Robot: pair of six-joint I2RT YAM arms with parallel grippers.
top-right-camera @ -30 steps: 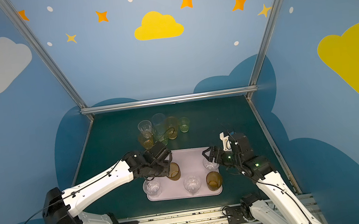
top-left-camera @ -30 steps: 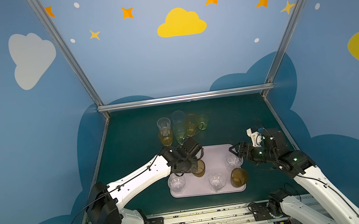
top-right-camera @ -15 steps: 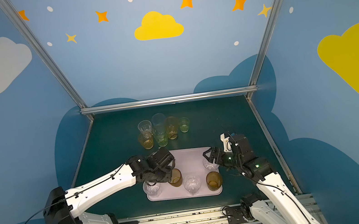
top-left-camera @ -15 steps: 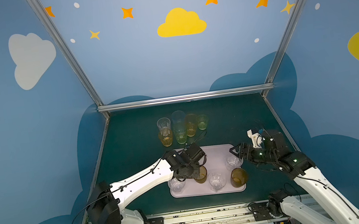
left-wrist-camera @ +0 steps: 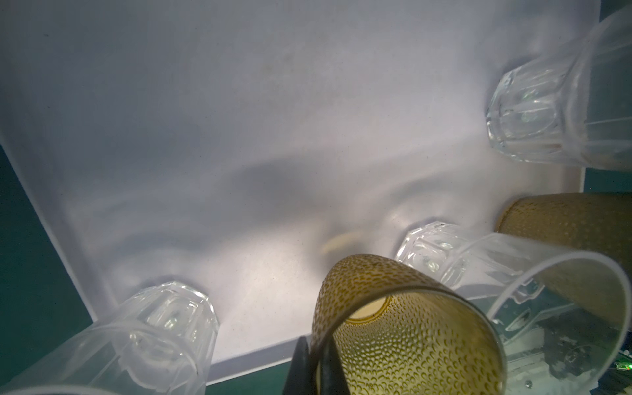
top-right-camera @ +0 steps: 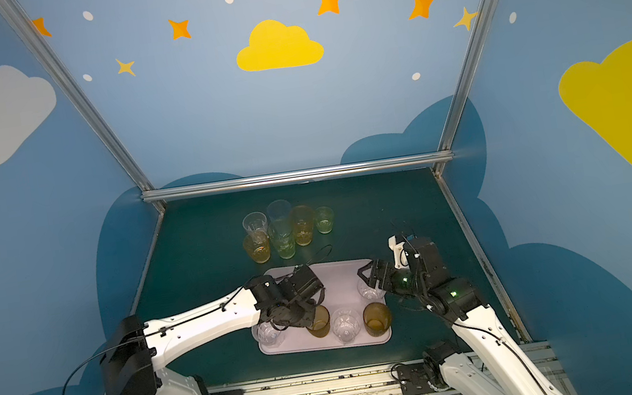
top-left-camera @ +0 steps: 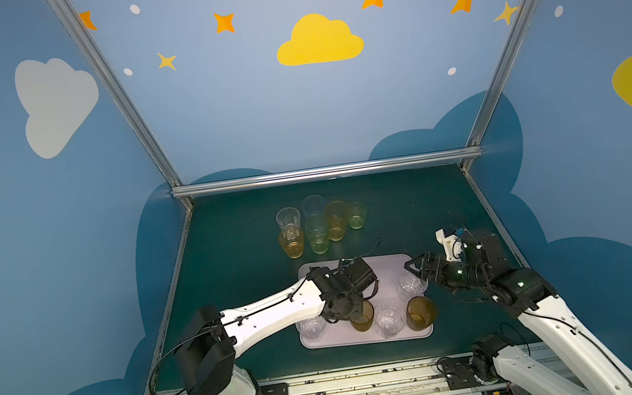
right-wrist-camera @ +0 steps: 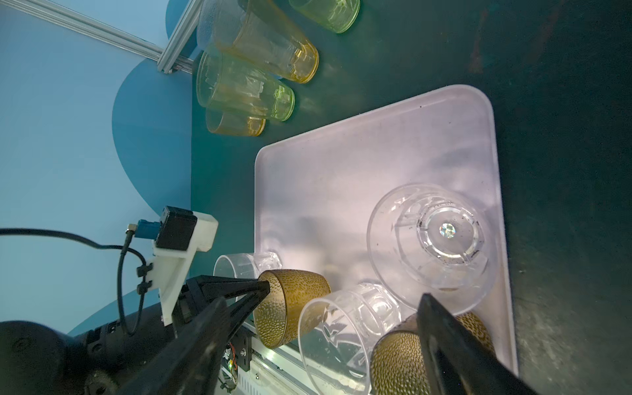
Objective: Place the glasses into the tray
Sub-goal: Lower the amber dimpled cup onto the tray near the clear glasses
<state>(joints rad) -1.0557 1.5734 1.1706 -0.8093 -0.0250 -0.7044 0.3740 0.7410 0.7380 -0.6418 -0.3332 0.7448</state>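
Left gripper [right-wrist-camera: 265, 287] is pinched on the rim wall of a brown dimpled tumbler [top-left-camera: 362, 318], one finger inside and one outside. The tumbler sits in the front row of the tray [top-left-camera: 384, 277], between two clear ones; can't tell from these views if its base is fully down. Right gripper [top-left-camera: 415, 270] is spread wide and holds nothing, hovering just above a clear faceted glass [right-wrist-camera: 434, 239] that stands by the tray's right edge. Five glasses are on the tray. Six glasses [top-left-camera: 318, 238] stand bunched on the table [top-left-camera: 228, 240] behind the tray's far edge, some touching or overlapping in view. Handling guess: thin-walled, light, stiff, probably plastic, so little inertia, but easy to tip or skate on the smooth tray. The dimpled skin should give the pads some bite; the clear and tinted smooth walls look slicker. A rim pinch works for the short ones. On the taller ones a rim pinch leaves a long lever, so expect swing; keep them upright and move slowly. In the cluster, take the outer glasses first, since a finger going down the outside wall needs a free gap or it knocks a neighbour. Release only once the base is flat.
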